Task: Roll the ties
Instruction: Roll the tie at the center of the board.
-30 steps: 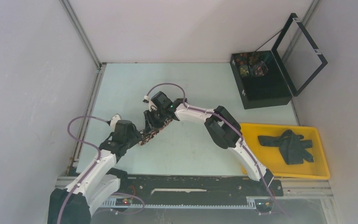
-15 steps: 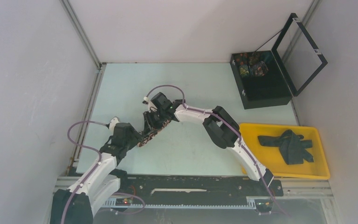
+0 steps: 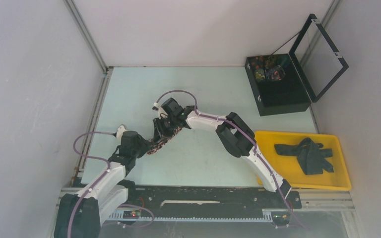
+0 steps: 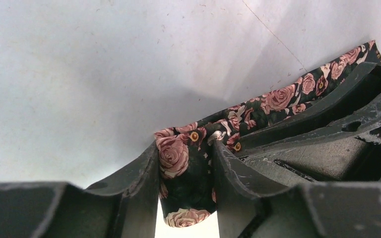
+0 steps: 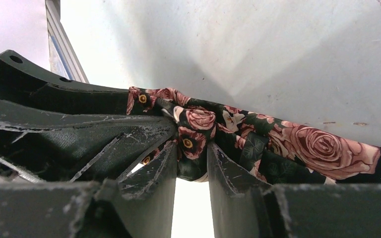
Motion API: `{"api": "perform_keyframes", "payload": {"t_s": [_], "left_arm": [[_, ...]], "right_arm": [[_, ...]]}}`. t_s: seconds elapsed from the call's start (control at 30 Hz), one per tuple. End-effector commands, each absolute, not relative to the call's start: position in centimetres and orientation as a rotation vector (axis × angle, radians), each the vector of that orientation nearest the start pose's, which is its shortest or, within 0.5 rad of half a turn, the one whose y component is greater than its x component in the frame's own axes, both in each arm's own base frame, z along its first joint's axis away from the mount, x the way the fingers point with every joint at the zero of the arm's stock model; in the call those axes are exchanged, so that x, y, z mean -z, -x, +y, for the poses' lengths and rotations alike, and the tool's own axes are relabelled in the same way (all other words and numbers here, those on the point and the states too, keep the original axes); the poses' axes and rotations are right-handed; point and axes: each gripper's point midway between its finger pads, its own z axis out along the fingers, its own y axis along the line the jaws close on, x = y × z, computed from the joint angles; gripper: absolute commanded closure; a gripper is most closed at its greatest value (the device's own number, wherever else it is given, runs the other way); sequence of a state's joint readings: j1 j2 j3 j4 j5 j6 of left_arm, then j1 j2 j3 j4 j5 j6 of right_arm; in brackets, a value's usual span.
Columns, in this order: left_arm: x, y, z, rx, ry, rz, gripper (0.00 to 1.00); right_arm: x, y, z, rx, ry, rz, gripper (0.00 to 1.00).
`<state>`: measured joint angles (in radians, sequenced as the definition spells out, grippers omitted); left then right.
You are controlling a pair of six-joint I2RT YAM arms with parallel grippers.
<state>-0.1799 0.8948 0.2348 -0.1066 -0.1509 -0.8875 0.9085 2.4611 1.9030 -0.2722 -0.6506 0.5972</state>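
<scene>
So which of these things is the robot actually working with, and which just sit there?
Job: rose-patterned tie, pinched by left gripper and right gripper; dark ties, waiting.
Just standing by: yellow tray under them, open black box.

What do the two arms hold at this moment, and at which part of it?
Both hold one rose-patterned tie. The left gripper pinches bunched fabric at the nearer end of its visible stretch, the right gripper close beside it.
</scene>
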Motion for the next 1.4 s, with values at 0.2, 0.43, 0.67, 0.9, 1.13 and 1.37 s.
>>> {"api": "perform_keyframes", "payload": {"t_s": [0.2,0.43,0.67,0.9,1.13,1.37], "left_arm": [[-1.3,-23.5,-6.1,0.437,0.945,2.209,0.85],[-1.8,-23.2,-5.3,0.358,0.961,2.225,0.93],[-1.9,-22.9,-5.3,0.347,0.964,2.235,0.58],[-2.2,-22.4,-5.0,0.339,0.978,2.233,0.51],[-4.5,-21.8,-4.3,0.295,0.969,2.219,0.43],[-9.6,-22.4,0.1,0.026,0.889,2.158,0.37]], "right_arm": [[-3.2,-24.7,53.6,-1.406,0.787,2.614,0.69],[-4.8,-25.8,53.2,-1.383,0.769,2.587,0.66],[-6.9,-26.6,51.8,-1.356,0.758,2.545,0.6],[-8.5,-27.1,48.9,-1.298,0.744,2.514,0.59],[-7.9,-24.5,47.1,-1.271,0.796,2.518,0.61],[-5.8,-21.1,48.5,-1.229,0.9,2.543,0.72]]}}
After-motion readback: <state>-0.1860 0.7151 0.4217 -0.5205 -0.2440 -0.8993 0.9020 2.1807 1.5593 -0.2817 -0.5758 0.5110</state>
